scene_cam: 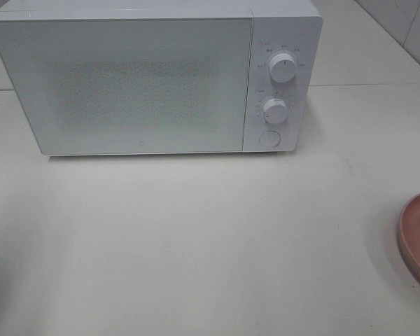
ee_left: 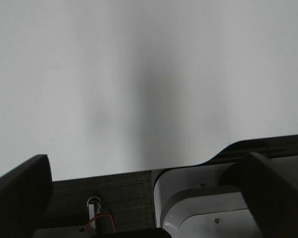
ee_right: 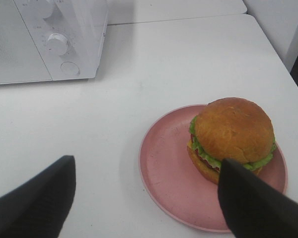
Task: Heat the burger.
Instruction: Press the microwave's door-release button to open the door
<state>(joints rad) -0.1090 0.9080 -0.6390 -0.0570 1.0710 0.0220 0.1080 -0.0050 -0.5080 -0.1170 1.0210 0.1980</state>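
The burger [ee_right: 233, 131], with a golden-brown bun, green lettuce and a bit of red tomato, sits on a round pink plate [ee_right: 164, 168] in the right wrist view. My right gripper [ee_right: 146, 166] hangs open above the plate's near side with nothing between its fingers; one dark finger [ee_right: 253, 203] covers the burger's near edge in that picture. The exterior high view shows only the plate's rim [scene_cam: 418, 238] at the right edge, and neither the burger nor a gripper. My left gripper [ee_left: 146, 161] is open and empty over bare white table.
A white microwave [scene_cam: 154, 77] stands at the back of the table with its door shut, two knobs [scene_cam: 283, 68] and a round button [scene_cam: 269, 138] on its right panel. The left wrist view shows the table's dark edge [ee_left: 119, 186] and a white arm base [ee_left: 203, 203].
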